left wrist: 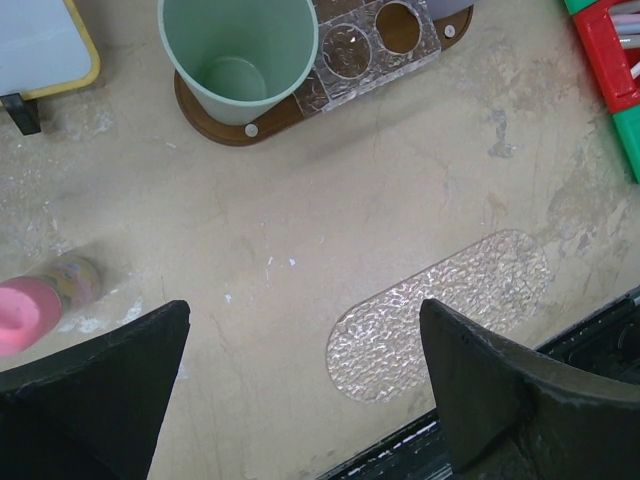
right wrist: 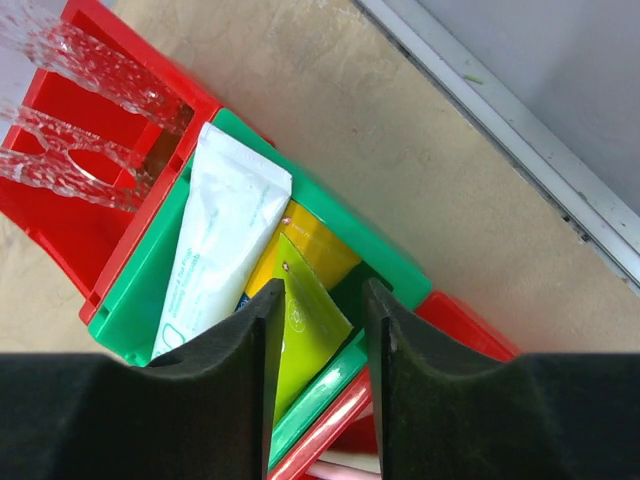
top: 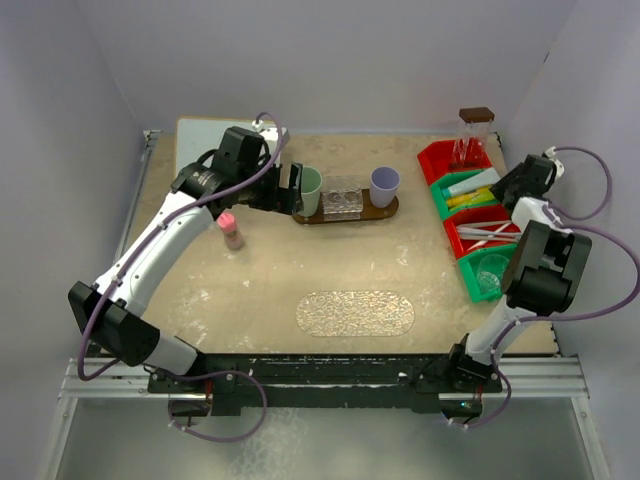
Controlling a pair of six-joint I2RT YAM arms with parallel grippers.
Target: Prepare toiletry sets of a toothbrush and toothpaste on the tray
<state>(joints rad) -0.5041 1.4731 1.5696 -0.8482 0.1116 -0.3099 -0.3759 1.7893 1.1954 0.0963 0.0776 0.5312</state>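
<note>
Toothpaste tube (right wrist: 305,325): likely light, soft, slick; best pinched across the flat crimped tail. Lime-green, lying in green bin (right wrist: 340,220) at far right, beside white tube (right wrist: 225,240). Right gripper (right wrist: 322,290) narrow, astride it, contact unclear. Left gripper (left wrist: 305,320) wide, empty, near green cup (left wrist: 238,50).

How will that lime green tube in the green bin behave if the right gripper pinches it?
Probably soft: the lime green tube looks flat and thin at its end, so it may squash or bend. It lies packed against the white tube and the yellow tube, so lifting could drag them.
</note>
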